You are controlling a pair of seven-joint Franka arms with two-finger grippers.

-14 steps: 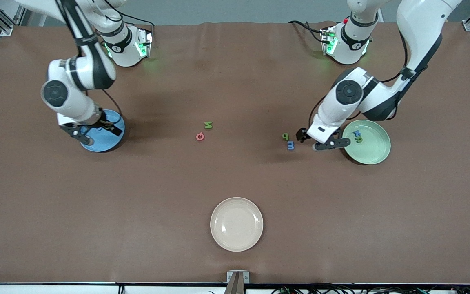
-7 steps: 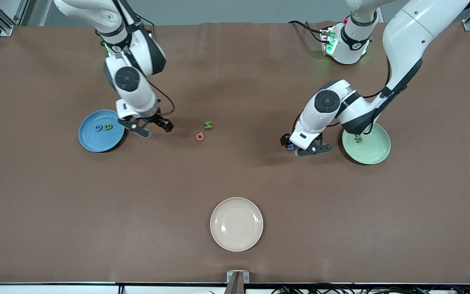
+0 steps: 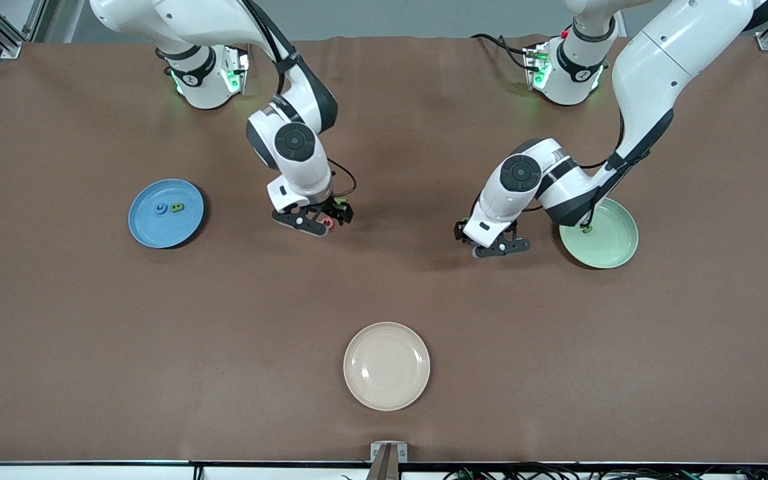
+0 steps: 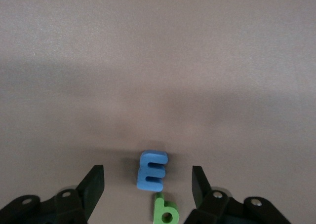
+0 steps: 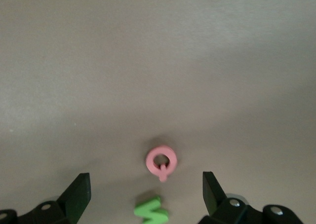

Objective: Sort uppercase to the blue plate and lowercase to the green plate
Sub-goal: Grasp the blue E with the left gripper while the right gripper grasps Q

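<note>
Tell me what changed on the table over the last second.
The right claw left the blue plate, where the C and B now lie uncovered, and crossed to hang open over the pink Q and green N. The left claw shifted from beside the green plate to hang open over the blue m and green b. No letter moved; the cream plate stayed put.

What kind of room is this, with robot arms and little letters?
Probably a robot lab. Two white arms are bolted to a brown table inside a metal frame, cables run along the table's edge, and the left gripper and right gripper hang open over small foam letters between a blue plate and a green plate.
</note>
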